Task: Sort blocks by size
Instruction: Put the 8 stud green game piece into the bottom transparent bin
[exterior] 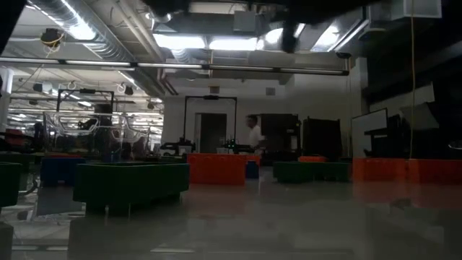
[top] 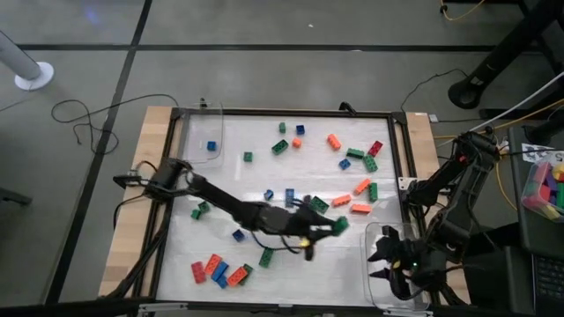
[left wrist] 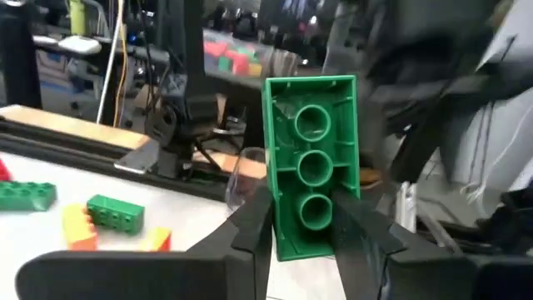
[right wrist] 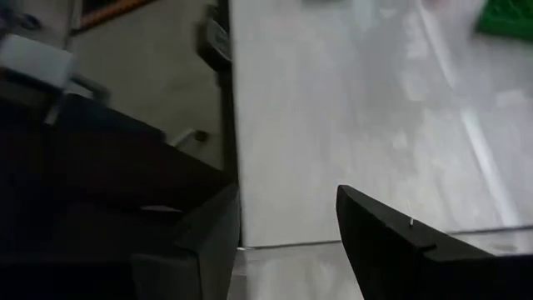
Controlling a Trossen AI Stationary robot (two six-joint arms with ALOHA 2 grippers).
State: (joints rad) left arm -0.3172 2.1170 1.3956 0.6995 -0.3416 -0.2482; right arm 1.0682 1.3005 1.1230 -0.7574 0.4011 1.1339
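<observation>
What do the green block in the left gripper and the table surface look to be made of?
Green block: likely moulded hard plastic, smooth and slightly glossy, with hollow round tubes on its underside. It sits clamped in the left gripper. Table surface: a white, smooth, faintly reflective sheet, perhaps laminate or plastic; cannot tell which.

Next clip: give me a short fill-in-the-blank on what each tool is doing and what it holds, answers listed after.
1. The left tool is shut on a long brick whose colour is ____.
2. Seen from its underside, that brick shows ____ round tubes in a row.
3. The right tool moves over the clear tray at the table's near right corner with its fingers ____.

Missing words: green; three; open
</observation>
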